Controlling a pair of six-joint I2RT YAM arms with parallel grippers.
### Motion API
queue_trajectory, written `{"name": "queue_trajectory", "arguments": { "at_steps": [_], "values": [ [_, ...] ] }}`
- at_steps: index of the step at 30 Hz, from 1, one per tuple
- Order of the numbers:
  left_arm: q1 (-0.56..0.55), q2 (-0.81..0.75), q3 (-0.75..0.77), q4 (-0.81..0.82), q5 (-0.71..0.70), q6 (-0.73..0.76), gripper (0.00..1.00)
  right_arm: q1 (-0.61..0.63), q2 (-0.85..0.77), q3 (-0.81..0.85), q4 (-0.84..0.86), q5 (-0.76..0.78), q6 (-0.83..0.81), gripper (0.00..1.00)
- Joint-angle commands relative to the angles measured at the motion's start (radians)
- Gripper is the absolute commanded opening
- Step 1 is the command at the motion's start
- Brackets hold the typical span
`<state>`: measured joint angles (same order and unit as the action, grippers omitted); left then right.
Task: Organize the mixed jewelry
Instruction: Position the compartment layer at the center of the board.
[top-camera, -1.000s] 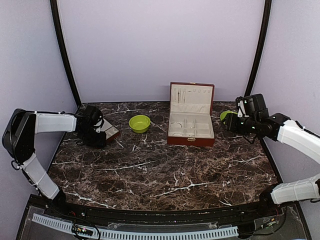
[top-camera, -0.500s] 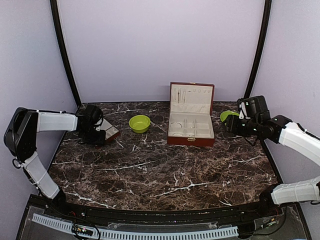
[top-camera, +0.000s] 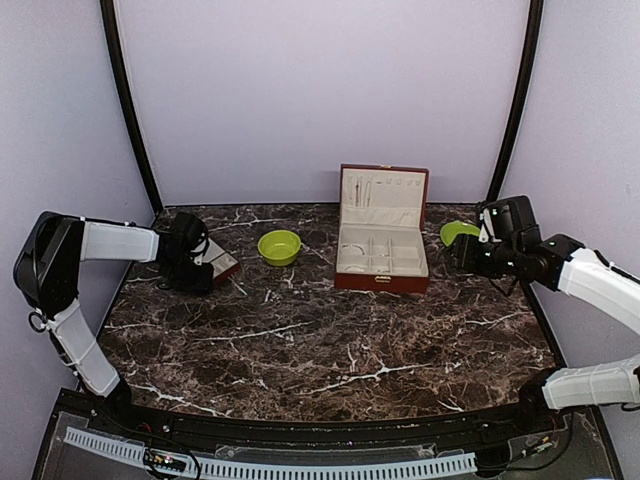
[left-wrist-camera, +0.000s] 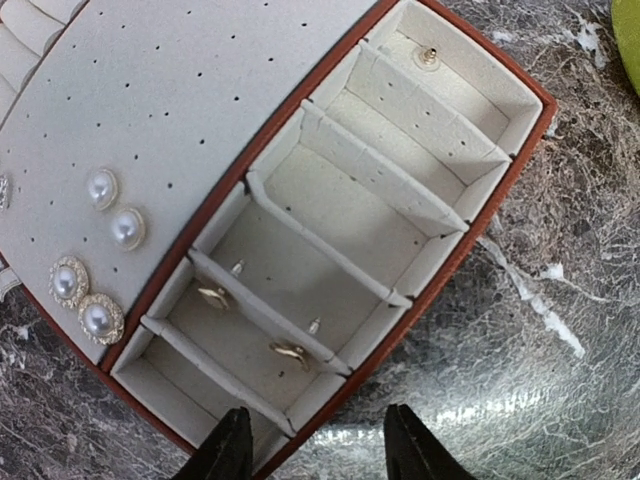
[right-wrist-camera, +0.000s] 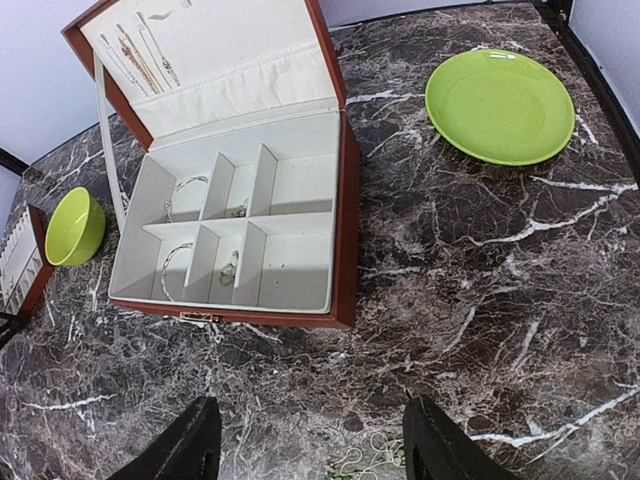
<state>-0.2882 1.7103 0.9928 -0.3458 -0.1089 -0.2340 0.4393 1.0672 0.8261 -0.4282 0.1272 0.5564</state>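
Hanging spread apart with nothing held, the left pincer (left-wrist-camera: 318, 455) is over the small tray (left-wrist-camera: 330, 215) near the far left corner of the bench (top-camera: 330, 350). Tiny shiny pieces (left-wrist-camera: 290, 350) lie in its slots. The right pincer (right-wrist-camera: 315, 445) is spread and holds nothing too, over a thin chain (right-wrist-camera: 365, 460) near the right edge. Silver hoops (right-wrist-camera: 185, 183) sit in the big box (right-wrist-camera: 345, 220) by the far edge.

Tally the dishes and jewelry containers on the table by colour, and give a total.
Lime-green: 2 (bowl, plate)
Red-brown with cream lining: 2 (open jewelry box, divided tray)
Total: 4
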Motion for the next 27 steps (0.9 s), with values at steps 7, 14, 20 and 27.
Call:
{"name": "queue_trajectory", "arguments": {
  "at_steps": [7, 14, 20, 27],
  "values": [
    [-0.035, -0.039, -0.036, -0.025, 0.092, -0.020, 0.47, 0.003, -0.030, -0.016, 0.005, 0.024, 0.005, 0.63],
    [-0.072, -0.066, -0.090, 0.026, 0.198, -0.043, 0.47, 0.003, -0.026, -0.015, 0.011, 0.027, 0.011, 0.63],
    [-0.150, -0.045, -0.073, 0.047, 0.215, -0.061, 0.47, 0.003, -0.026, -0.015, 0.010, 0.030, 0.009, 0.64],
    [-0.255, -0.012, -0.038, 0.053, 0.190, -0.072, 0.47, 0.003, -0.038, -0.022, 0.000, 0.049, 0.008, 0.65]
  ]
}}
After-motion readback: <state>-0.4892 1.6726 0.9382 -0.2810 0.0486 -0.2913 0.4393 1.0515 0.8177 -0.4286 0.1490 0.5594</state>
